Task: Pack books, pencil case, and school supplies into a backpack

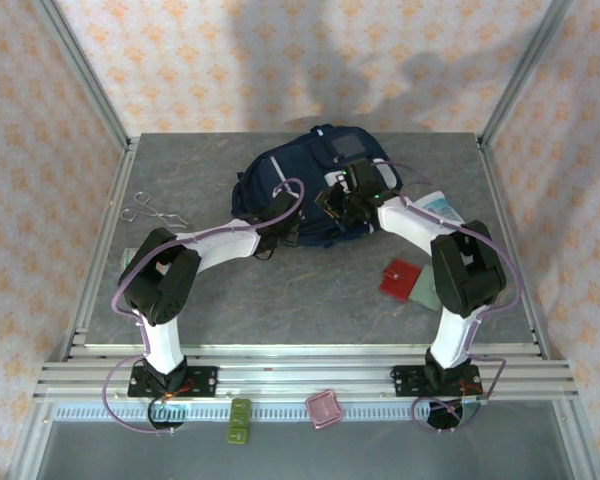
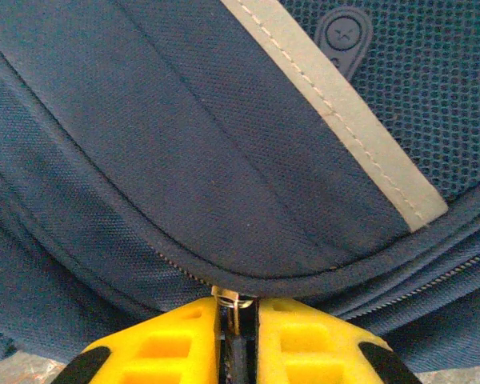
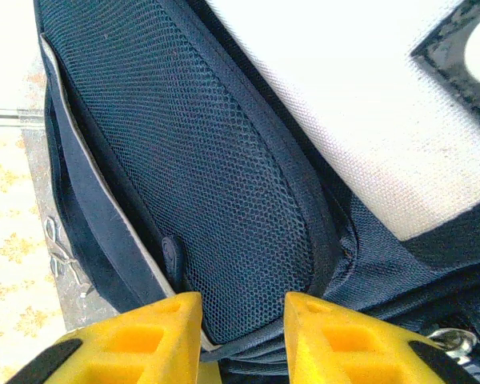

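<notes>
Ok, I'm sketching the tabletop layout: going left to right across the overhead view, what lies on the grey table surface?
metal scissors → backpack → red square piece → grey-green piece

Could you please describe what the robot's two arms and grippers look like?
The left arm and right arm have white links, black joint housings and thin lilac cables looping alongside. The left gripper and right gripper have blocky yellow fingers with rectangular recesses and black patches.
</notes>
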Motion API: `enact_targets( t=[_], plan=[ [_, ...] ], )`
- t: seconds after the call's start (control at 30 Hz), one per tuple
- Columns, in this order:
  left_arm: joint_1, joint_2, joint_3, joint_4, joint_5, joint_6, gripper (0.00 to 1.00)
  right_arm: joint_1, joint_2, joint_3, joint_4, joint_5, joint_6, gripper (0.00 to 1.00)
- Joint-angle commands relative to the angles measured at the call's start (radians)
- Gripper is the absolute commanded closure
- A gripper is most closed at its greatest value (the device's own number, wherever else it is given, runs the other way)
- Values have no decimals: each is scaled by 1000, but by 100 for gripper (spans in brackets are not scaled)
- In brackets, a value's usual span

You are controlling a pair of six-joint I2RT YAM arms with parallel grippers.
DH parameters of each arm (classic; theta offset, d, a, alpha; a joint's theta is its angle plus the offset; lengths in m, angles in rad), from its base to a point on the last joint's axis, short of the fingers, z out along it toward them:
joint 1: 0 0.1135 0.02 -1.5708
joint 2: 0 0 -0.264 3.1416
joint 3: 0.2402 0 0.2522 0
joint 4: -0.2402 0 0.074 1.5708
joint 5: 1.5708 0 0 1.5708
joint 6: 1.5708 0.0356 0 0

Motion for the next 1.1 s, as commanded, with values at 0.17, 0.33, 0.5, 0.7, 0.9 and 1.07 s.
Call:
enact_targets(
  t=[0.17, 0.33, 0.5, 0.7, 0.9, 1.07],
  plan=[
    [7, -6, -24, -43, -49, 12, 80, 6, -15, 1, 17, 9, 1, 68],
    [9, -8, -30, -48, -40, 4, 100, 6, -17, -10, 7, 1, 7, 67],
    [8, -90, -32, -40, 34, -10, 100, 14, -49, -59, 4, -21, 24, 63],
    [-5, -145, -5, -36, 133, -22, 100, 19, -75, -90, 28, -8, 36, 58],
    [-26, -153, -6, -47, 132, -22, 100, 20, -55, -40, 44, -12, 51, 60],
    [-30, -160, -26, -29, 144, -25, 100, 22, -22, -5, 40, -16, 61, 62]
  ],
)
